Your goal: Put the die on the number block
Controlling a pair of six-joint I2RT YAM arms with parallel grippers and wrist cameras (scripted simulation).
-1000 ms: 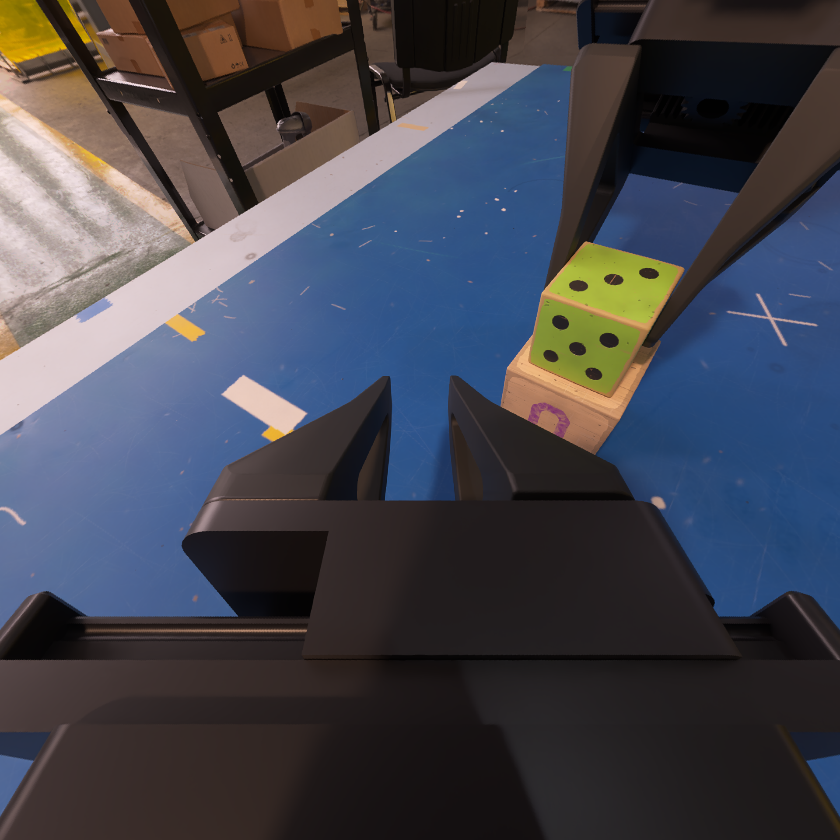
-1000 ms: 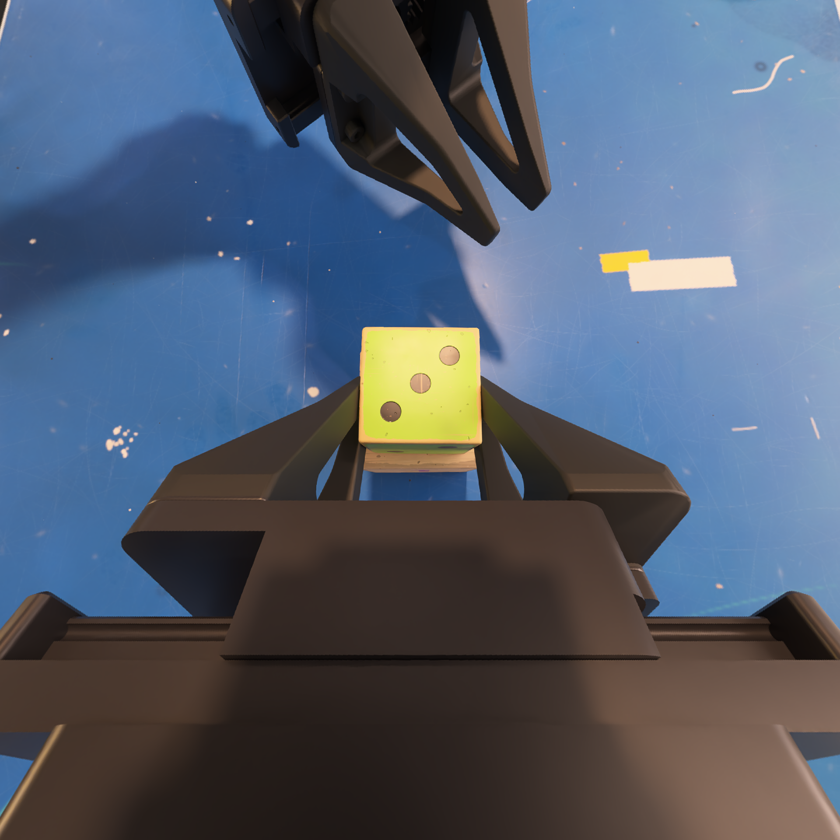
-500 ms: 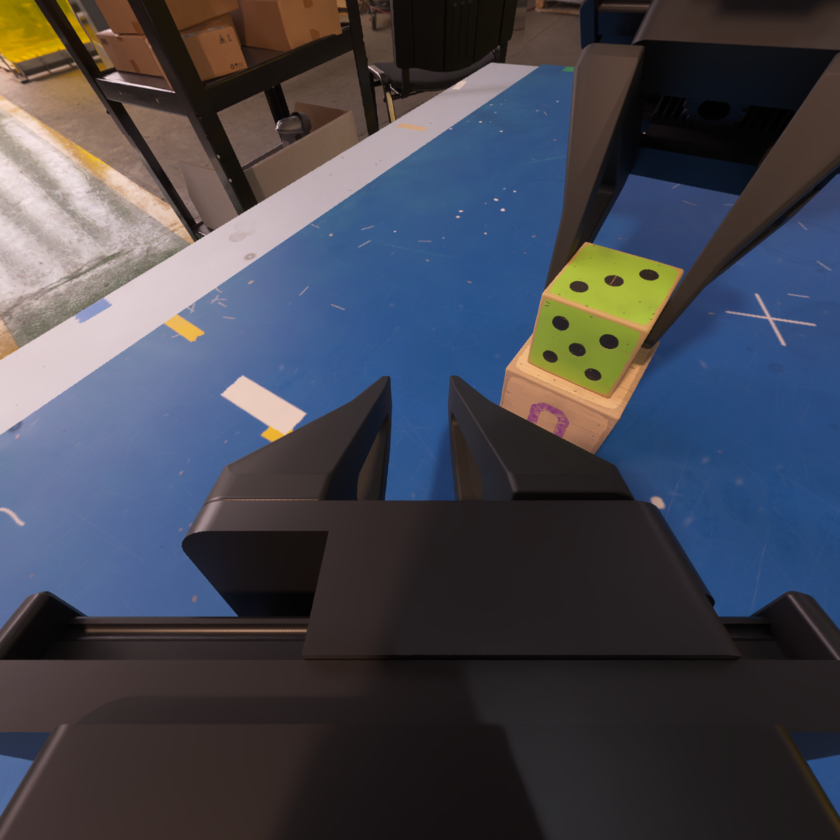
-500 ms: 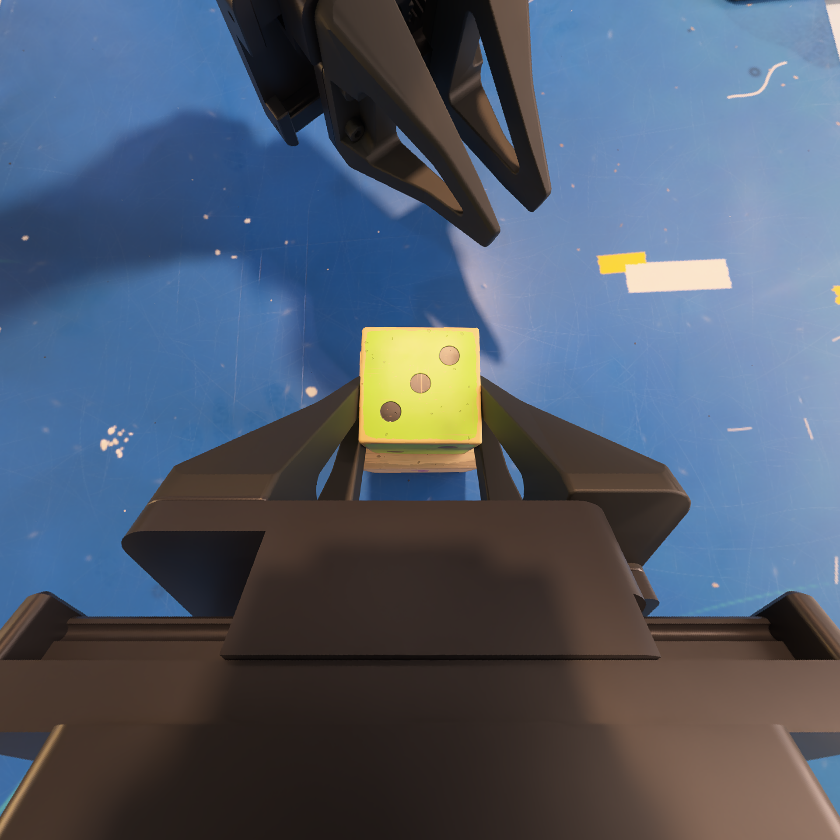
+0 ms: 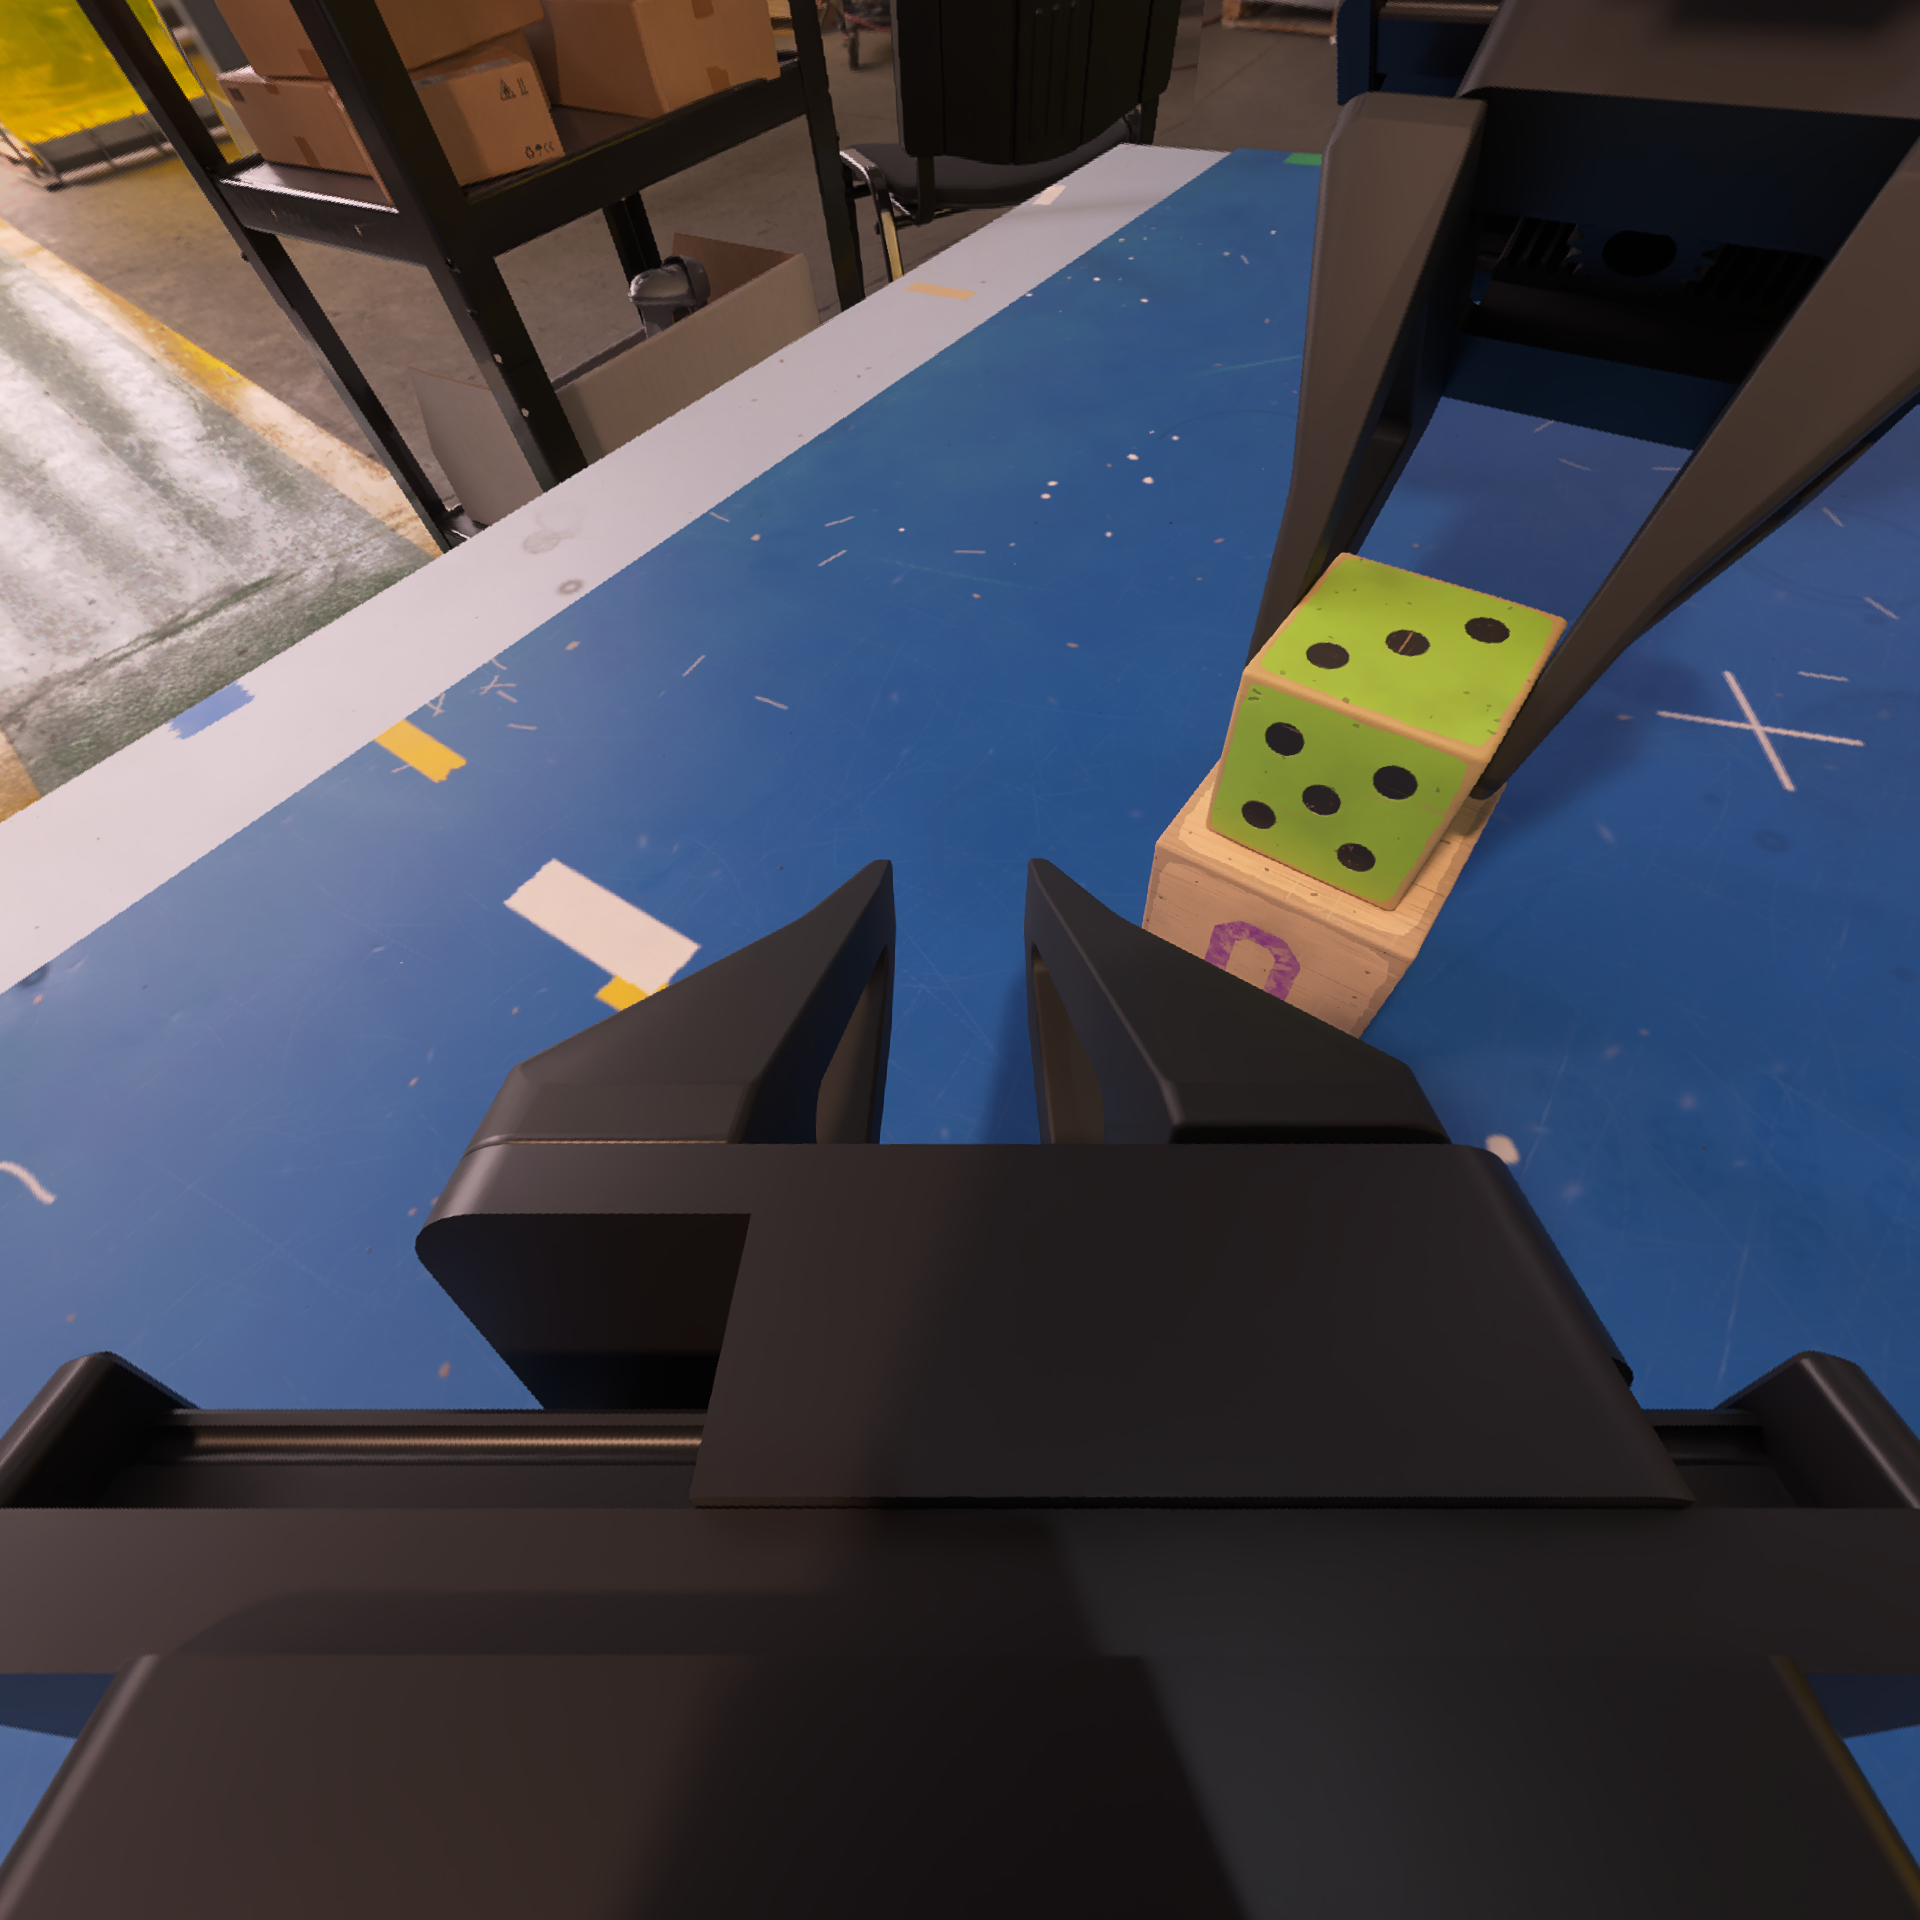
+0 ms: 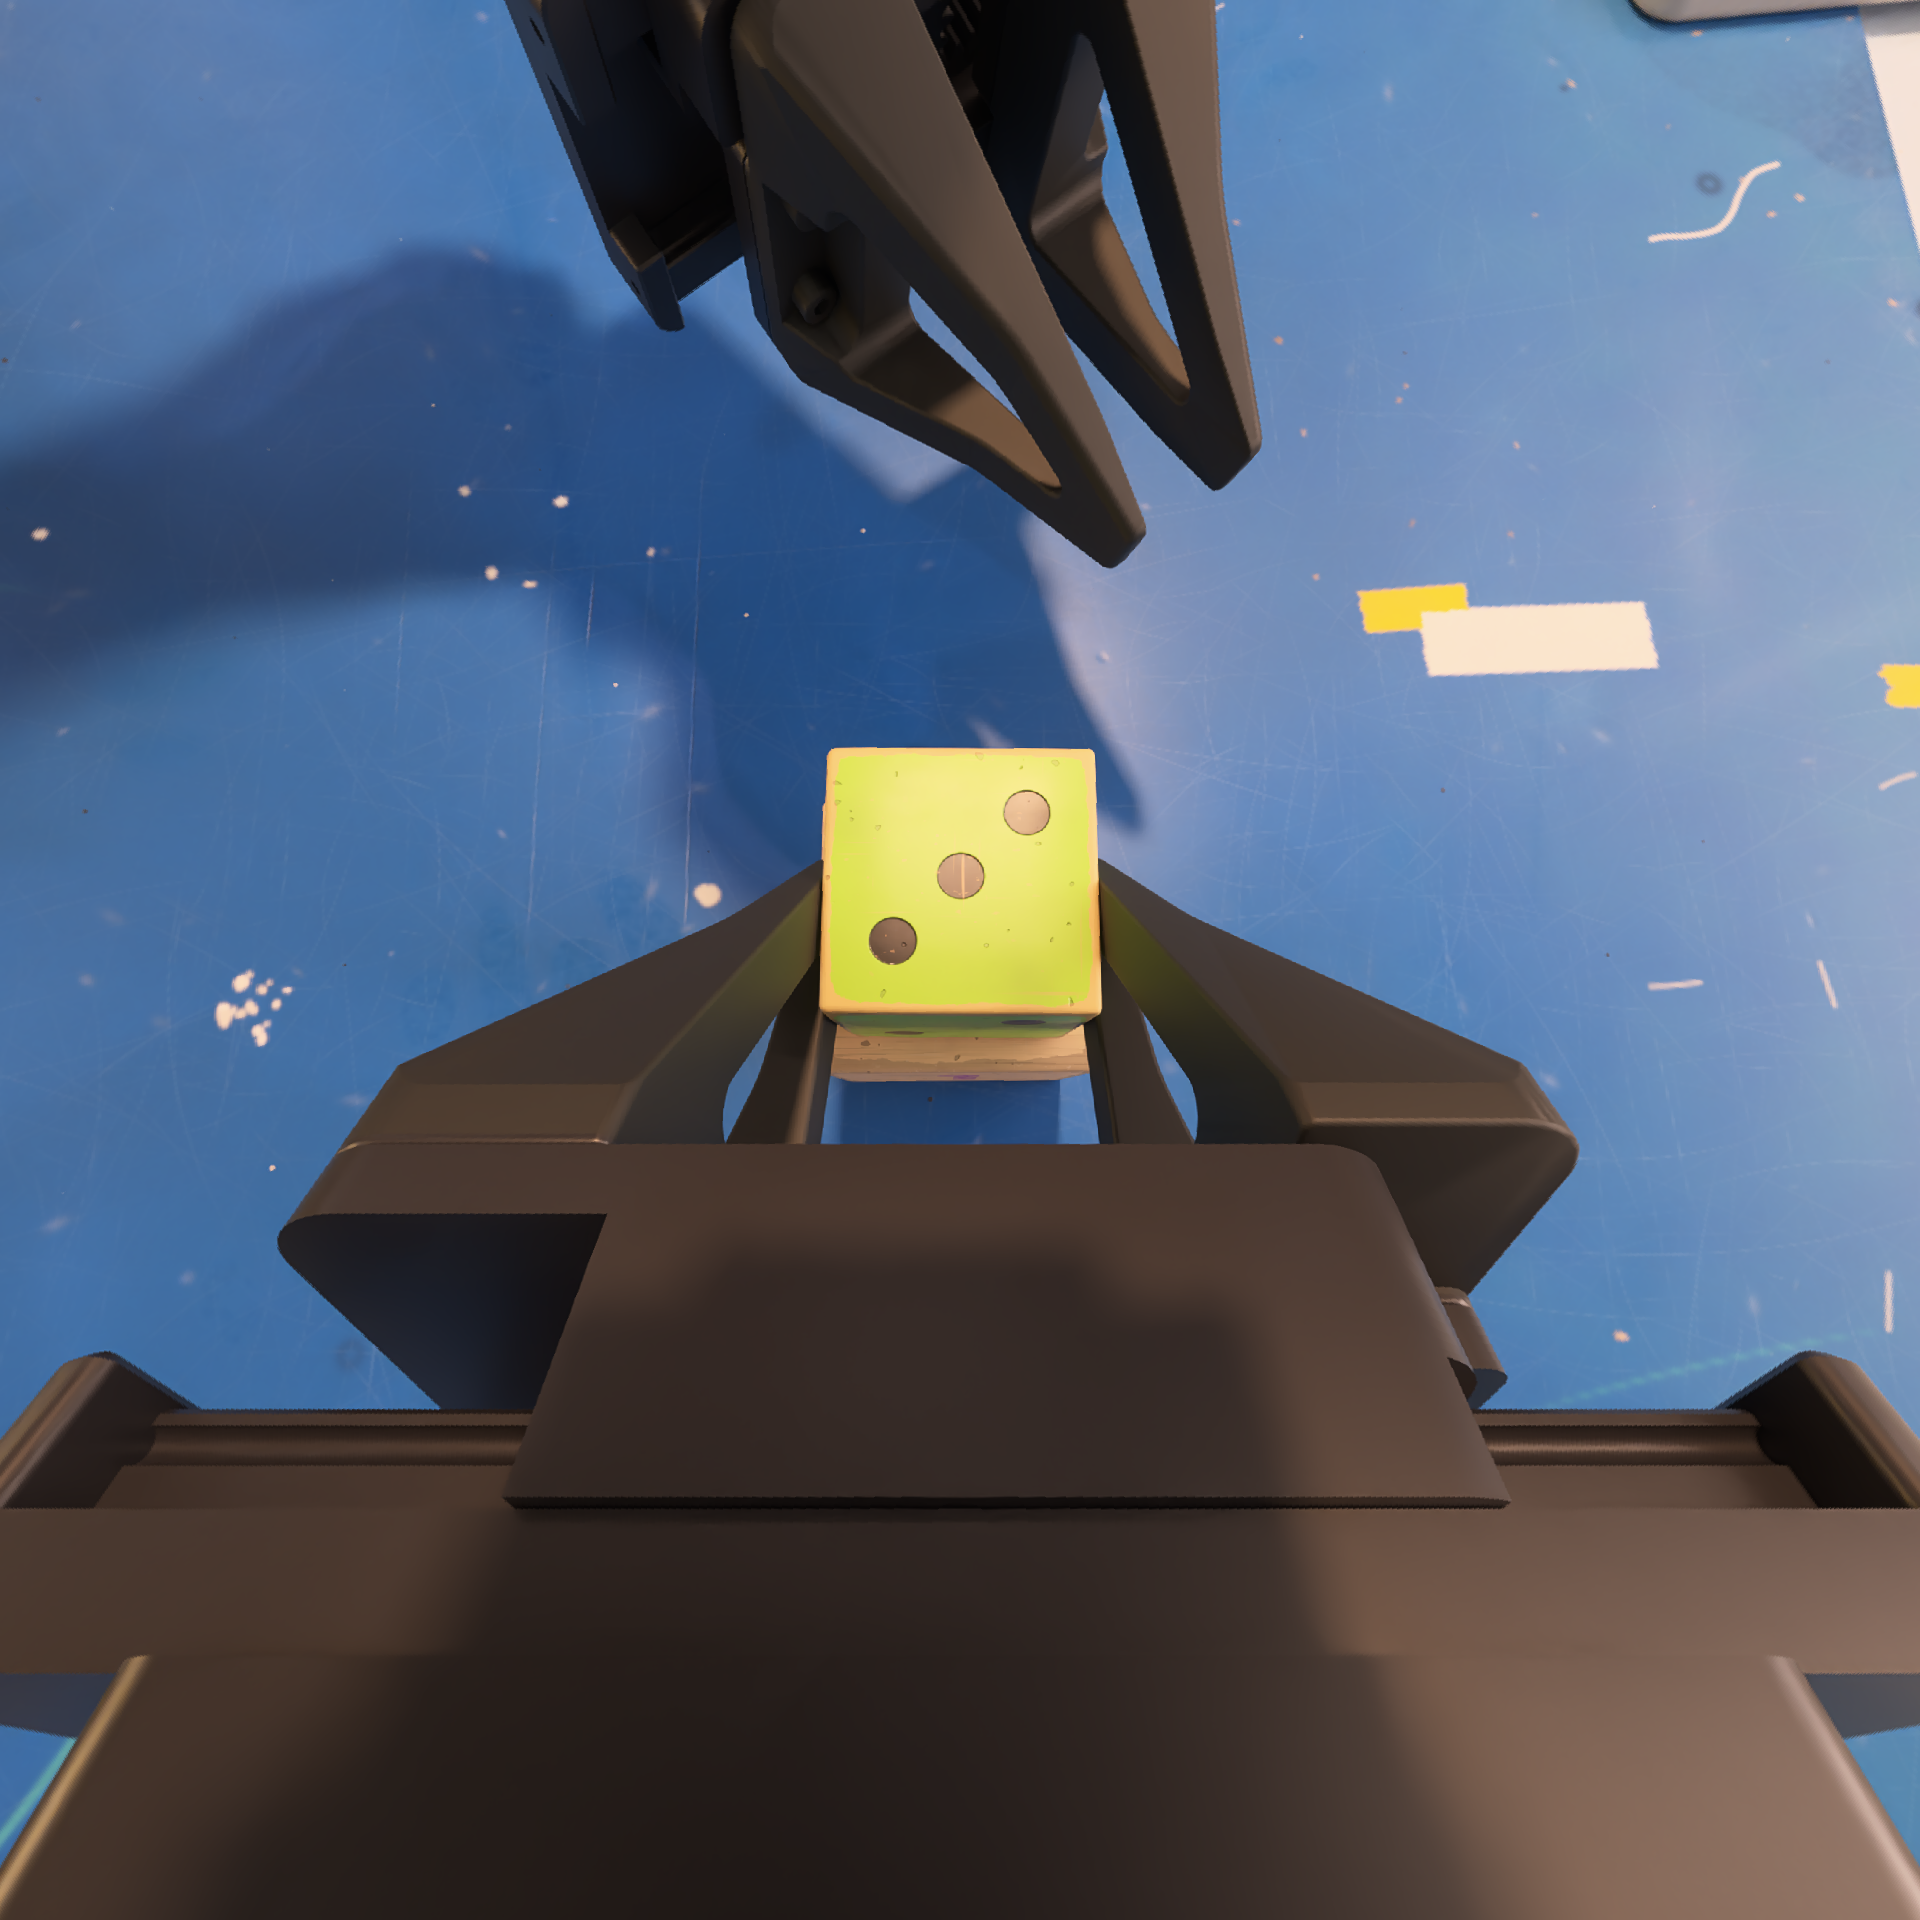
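A green die [image 5: 1351, 790] with black pips sits flat on a wooden number block [image 5: 1278, 935] that stands on the blue table [image 5: 831, 675]. My right gripper [image 6: 961, 883] is shut on the die [image 6: 961, 821], one finger against each side, and comes down on it from above. Only a strip of the block [image 6: 961, 1060] shows under the die in the right wrist view. My left gripper [image 5: 961, 873] hovers empty just left of the block, with a narrow gap between its fingers. It also shows in the right wrist view [image 6: 1169, 520], beyond the die.
White and yellow tape [image 5: 597, 920] lies on the table left of my left gripper. The table's pale edge [image 5: 520, 582] runs along the left. Beyond it stand a black rack with cardboard boxes [image 5: 416, 104] and a chair [image 5: 1018, 94].
Almost nothing. The die, the block and both grippers hold their places; the table marks drift very slightly in the right wrist view.
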